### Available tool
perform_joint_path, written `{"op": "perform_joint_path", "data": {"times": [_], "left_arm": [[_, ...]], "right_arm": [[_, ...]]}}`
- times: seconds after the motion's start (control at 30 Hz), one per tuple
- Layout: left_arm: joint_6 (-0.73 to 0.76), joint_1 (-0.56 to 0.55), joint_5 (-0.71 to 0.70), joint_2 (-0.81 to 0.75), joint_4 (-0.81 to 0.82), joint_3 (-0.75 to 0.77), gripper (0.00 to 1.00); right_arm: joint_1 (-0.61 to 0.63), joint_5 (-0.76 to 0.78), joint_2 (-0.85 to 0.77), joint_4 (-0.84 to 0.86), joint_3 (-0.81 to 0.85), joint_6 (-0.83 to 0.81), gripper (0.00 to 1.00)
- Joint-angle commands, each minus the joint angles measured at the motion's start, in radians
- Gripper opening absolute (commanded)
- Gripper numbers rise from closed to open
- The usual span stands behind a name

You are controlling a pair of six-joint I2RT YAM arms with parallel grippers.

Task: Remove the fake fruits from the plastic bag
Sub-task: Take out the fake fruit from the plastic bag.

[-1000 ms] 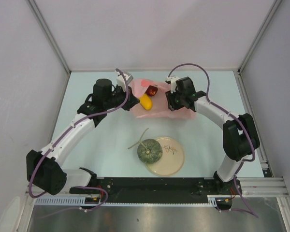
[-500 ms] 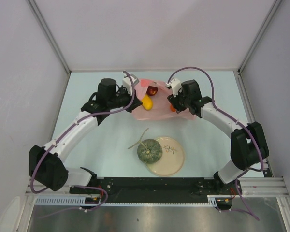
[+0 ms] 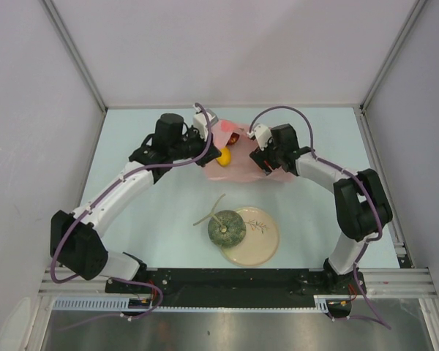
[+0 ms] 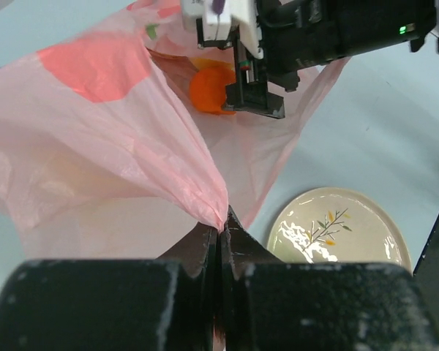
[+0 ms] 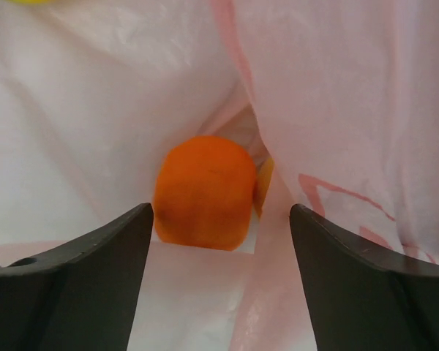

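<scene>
Left tool (image 4: 219, 235): jaws together, clamped on a pinch of bag (image 4: 95, 146) film. The film runs up from the pinch in a taut ridge.

Right tool (image 5: 221, 213): jaws apart, nothing gripped, nose in the bag mouth. Its two fingers (image 5: 80, 278) are matte black wedges.

Orange (image 5: 205, 191) x1: sits in the bag just past the right tool's tips, framed between them, no contact visible. It's smooth, matte, roundish with a flatter underside. A yellow-orange sliver (image 5: 264, 184) shows just behind it on the right; can't tell what it is.

Bag x1: thin translucent pink plastic, crinkly, with one darker pink-red printed patch. It lies far centre on the bench (image 3: 314, 212), between the two tools, mouth held open.

Also in the bag, seen from the top:
- Yellow fruit (image 3: 223, 155) x1, glossy, left side, just beside the left tool.
- Dark red fruit (image 3: 234, 137) x1, small, on the far side of the yellow one.

That's three fruits clearly countable in the bag.

Out of the bag:
- Melon (image 3: 225, 227) x1, grey-green with netted skin, round and slightly flattened. A long thin pale stem points far-left. It's near centre on the bench, overlapping the plate's left rim.

Plate (image 3: 267, 240) x1: round, cream, glossy glaze, small leaf-sprig print, otherwise bare.

Bench: smooth, pale blue-green, flat.
</scene>
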Motion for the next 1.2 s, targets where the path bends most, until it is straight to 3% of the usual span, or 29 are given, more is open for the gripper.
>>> {"op": "perform_joint_path", "data": {"times": [0.0, 0.2, 0.4, 0.7, 1.0, 1.17], "left_arm": [[0.035, -0.007, 0.005, 0.008, -0.004, 0.052, 0.04], [0.047, -0.015, -0.004, 0.01, -0.01, 0.049, 0.04], [0.053, -0.021, -0.01, 0.016, -0.014, 0.051, 0.04], [0.035, -0.021, -0.028, 0.023, 0.01, 0.031, 0.04], [0.015, -0.021, -0.042, 0.037, 0.042, 0.032, 0.05], [-0.005, -0.021, -0.031, 0.031, 0.046, 0.031, 0.05]], "right_arm": [[-0.026, 0.095, 0.046, 0.056, 0.034, -0.017, 0.82], [-0.055, 0.083, 0.109, 0.053, 0.046, -0.028, 0.84], [-0.07, -0.012, 0.075, 0.084, 0.057, -0.022, 0.53], [-0.075, -0.392, -0.166, -0.002, 0.062, 0.085, 0.37], [-0.054, -0.538, -0.269, -0.201, 0.06, 0.122, 0.32], [-0.054, -0.727, -0.287, -0.281, 0.059, 0.13, 0.33]]}}
